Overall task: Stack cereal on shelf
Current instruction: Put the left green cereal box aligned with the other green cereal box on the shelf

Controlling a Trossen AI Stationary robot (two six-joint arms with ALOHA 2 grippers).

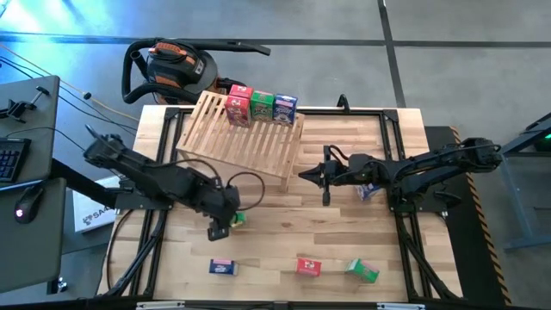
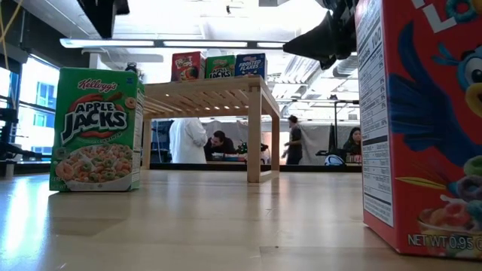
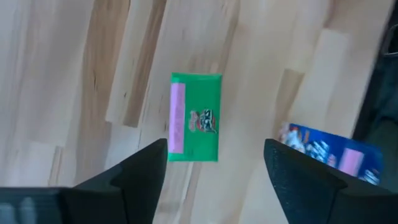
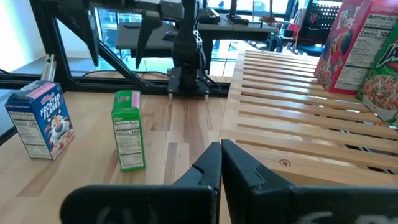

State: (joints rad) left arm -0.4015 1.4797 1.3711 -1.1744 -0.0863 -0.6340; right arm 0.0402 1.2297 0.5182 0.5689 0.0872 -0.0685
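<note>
The slatted wooden shelf (image 1: 245,138) stands on its short legs at the table's far left. A red (image 1: 238,105), a green (image 1: 262,106) and a blue-and-white cereal box (image 1: 285,109) stand upright along its far edge. My left gripper (image 3: 214,155) is open and hangs above an upright green box (image 3: 195,118), one finger on either side of it and clear of it. The same box (image 2: 94,128) stands on the tabletop in the low view. My right gripper (image 4: 221,158) is shut and hovers off the shelf's right end (image 4: 298,124), holding nothing.
A blue box (image 1: 223,267), a red box (image 1: 309,266) and a green box (image 1: 362,270) sit along the table's near edge. Another blue box (image 1: 368,191) lies under my right arm. A vacuum cleaner (image 1: 172,69) stands beyond the far edge. People move in the room behind.
</note>
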